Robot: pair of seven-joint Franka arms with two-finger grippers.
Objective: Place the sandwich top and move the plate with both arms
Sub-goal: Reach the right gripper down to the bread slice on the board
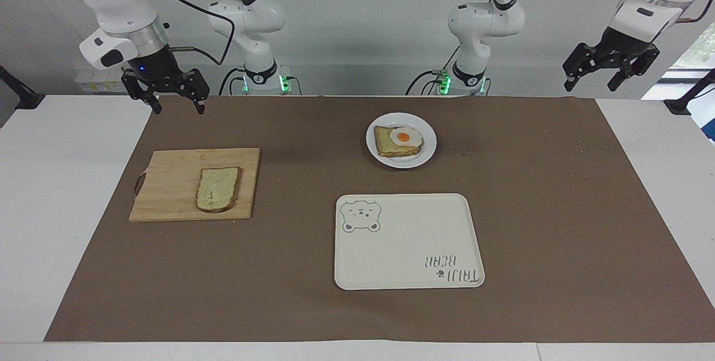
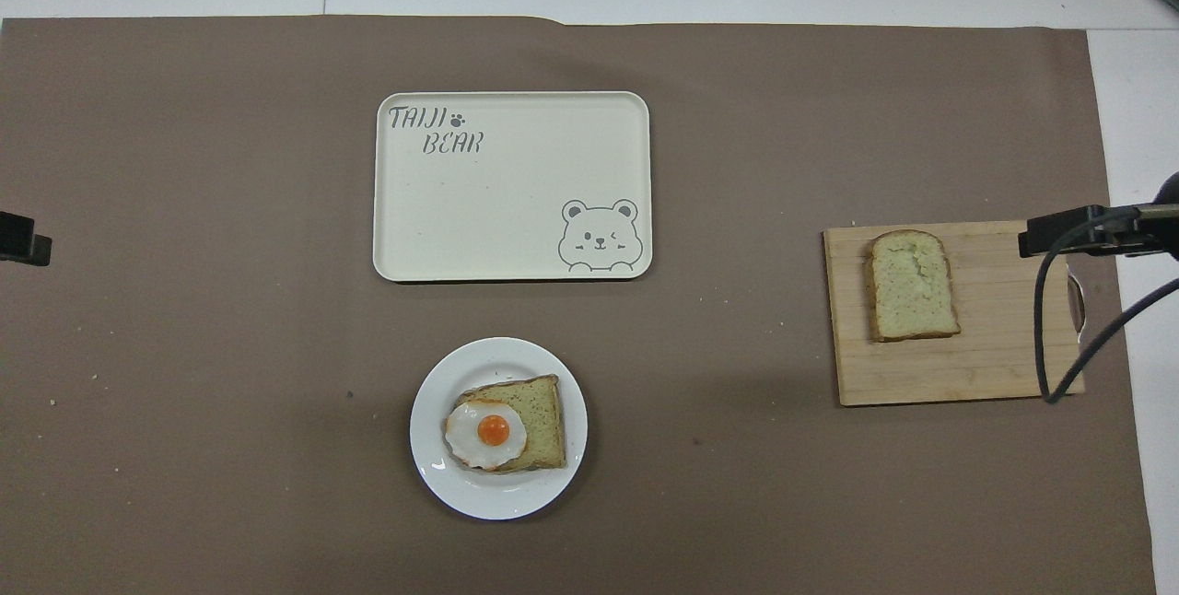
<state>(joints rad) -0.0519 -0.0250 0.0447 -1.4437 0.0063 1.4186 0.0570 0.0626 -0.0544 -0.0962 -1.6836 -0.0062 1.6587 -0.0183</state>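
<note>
We see the right claw (image 1: 174, 103) up in the air over the mat's edge at the right arm's end of the table, its fingers spread wide and holding nothing. The bread slice (image 1: 217, 188) lies flat on the wooden board (image 1: 167, 185), about as far from the robots as that claw and well apart from it. Its long axis runs away from the robots, with the rounded top at the end farther from them. The white plate (image 1: 427, 151), carrying toast with a fried egg (image 1: 404, 137), sits mid-table, nearer the robots than the cream tray (image 1: 408, 260). The left claw (image 1: 609, 70) waits in the air at the left arm's end, also open and empty.
</note>
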